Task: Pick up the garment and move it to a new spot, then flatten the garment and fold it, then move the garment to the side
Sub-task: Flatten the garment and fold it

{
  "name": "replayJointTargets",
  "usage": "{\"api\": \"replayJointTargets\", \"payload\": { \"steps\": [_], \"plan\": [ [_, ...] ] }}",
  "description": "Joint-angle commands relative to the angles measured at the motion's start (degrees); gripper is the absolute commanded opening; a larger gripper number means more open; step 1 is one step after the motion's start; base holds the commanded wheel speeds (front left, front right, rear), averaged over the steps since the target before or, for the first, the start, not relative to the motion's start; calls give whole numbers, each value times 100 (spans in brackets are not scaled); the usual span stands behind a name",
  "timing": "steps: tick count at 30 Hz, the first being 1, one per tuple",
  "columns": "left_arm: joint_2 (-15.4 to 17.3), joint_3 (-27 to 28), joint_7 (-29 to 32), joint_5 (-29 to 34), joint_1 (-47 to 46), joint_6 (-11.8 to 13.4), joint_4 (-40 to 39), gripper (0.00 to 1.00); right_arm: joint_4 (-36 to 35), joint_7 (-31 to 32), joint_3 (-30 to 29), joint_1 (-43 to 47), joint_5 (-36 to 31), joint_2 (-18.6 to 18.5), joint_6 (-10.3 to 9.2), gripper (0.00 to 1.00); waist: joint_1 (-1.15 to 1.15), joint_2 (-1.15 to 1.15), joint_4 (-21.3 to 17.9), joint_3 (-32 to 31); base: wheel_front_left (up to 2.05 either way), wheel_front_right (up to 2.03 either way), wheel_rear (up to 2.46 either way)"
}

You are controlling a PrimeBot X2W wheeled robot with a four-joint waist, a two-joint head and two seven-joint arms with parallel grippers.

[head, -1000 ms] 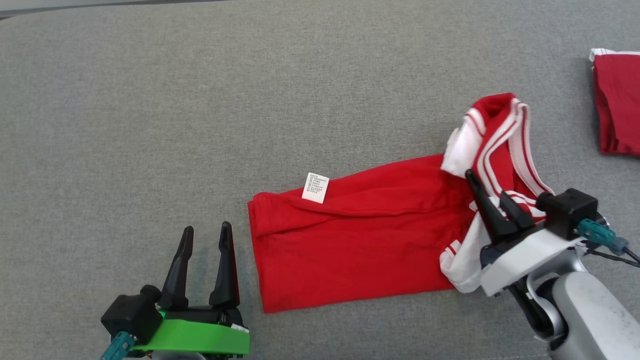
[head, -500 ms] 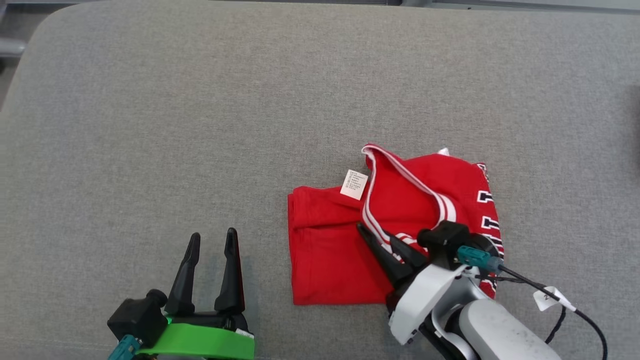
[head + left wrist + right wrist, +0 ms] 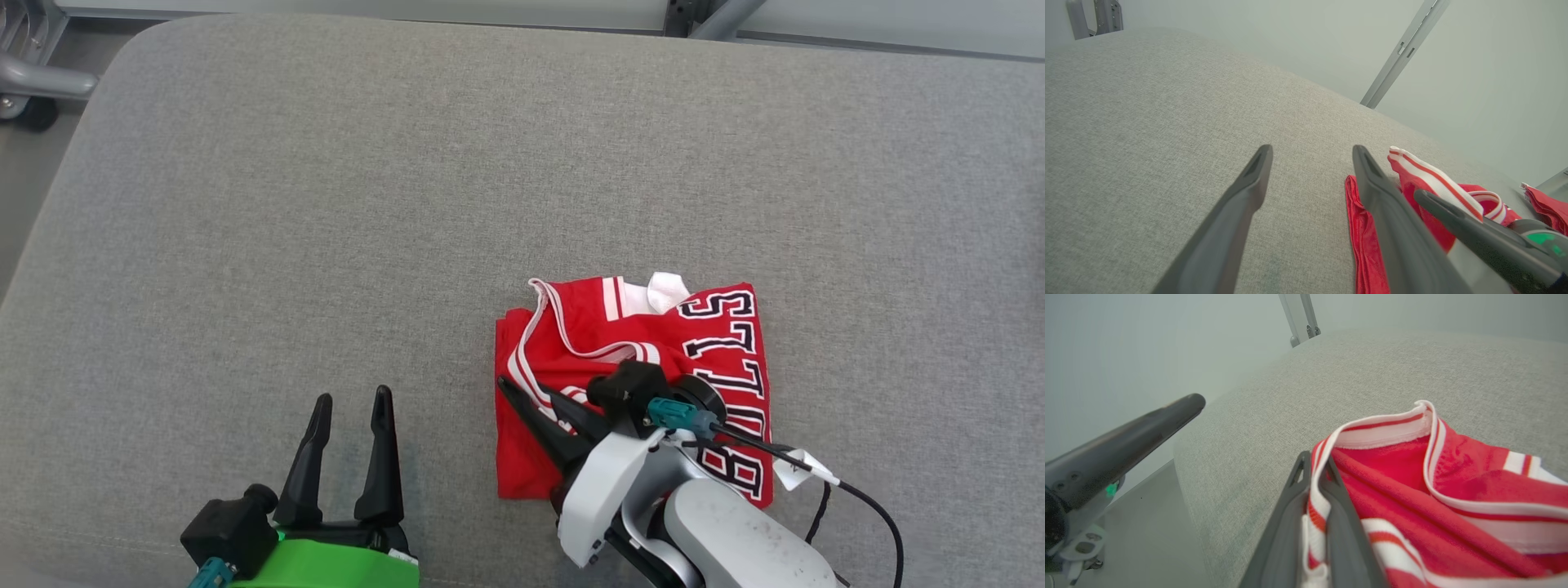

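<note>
Clamping the folded red fabric jersey [image 3: 620,331] by its left-edge trim, the right gripper [image 3: 522,386] is sitting nearer; the splayed left gripper [image 3: 353,396] is hovering seemingly farther left.

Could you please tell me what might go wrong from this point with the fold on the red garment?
1. The jaws of the right gripper pinch just the striped trim of the garment; pulling from there could drag the top layer and undo the fold.
2. The left gripper hangs open beside the garment, apart from it, so nothing pins the lower layer and the whole pile may slide on the grey cushion.
</note>
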Motion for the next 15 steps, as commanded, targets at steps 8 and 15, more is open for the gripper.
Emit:
{"api": "replayJointTargets", "payload": {
  "steps": [8, 15],
  "plan": [
    [3, 58, -14, -39, 11, 4, 34, 100, 519, -67, 285, -365, 22, 72, 1, 90, 0, 21, 65, 5, 0, 0, 0],
    [4, 192, -14, 52, 140, 24, 46, 100, 396, -274, 251, -276, -155, 82, 1, 100, 0, 21, -94, -175, 0, 0, 0]
  ]
}}
